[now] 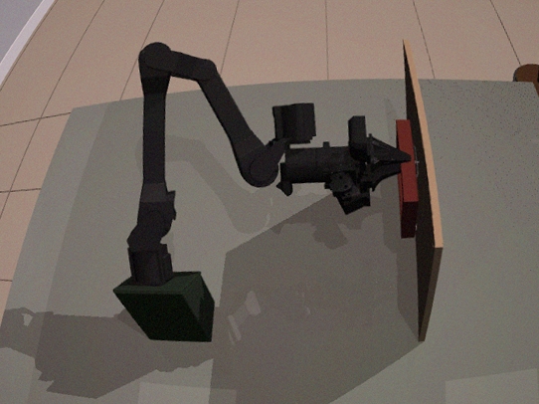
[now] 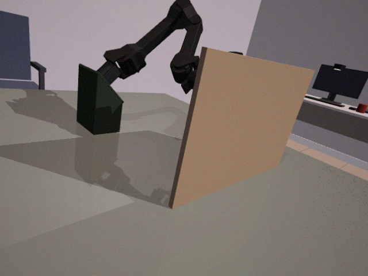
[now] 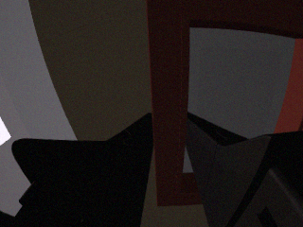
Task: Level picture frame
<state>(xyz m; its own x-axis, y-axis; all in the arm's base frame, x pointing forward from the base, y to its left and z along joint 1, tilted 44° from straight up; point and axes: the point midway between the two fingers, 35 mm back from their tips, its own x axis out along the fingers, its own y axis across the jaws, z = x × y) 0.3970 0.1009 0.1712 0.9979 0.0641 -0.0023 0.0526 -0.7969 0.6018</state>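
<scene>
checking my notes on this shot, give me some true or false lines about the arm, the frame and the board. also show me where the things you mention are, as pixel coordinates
1. The jaws (image 1: 408,165) are shut on the red frame (image 1: 406,162) (image 3: 168,95). True.
2. The arm's base sits on a dark green block (image 1: 166,312) (image 2: 85,100). True.
3. The upright board (image 1: 424,146) (image 2: 240,118) stands between the arm and the frame. False: the frame is on the arm's side of it.
4. The red mug (image 2: 361,108) is on the same table as the arm. False: it is on the desk with the monitor (image 2: 340,80).

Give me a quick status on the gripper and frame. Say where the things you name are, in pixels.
Gripper (image 1: 405,164) (image 3: 167,119) shut on red frame (image 1: 407,170) (image 3: 168,85). Frame at panel (image 1: 423,146) (image 2: 243,118), level unclear. Panel hides frame from exterior view.
</scene>
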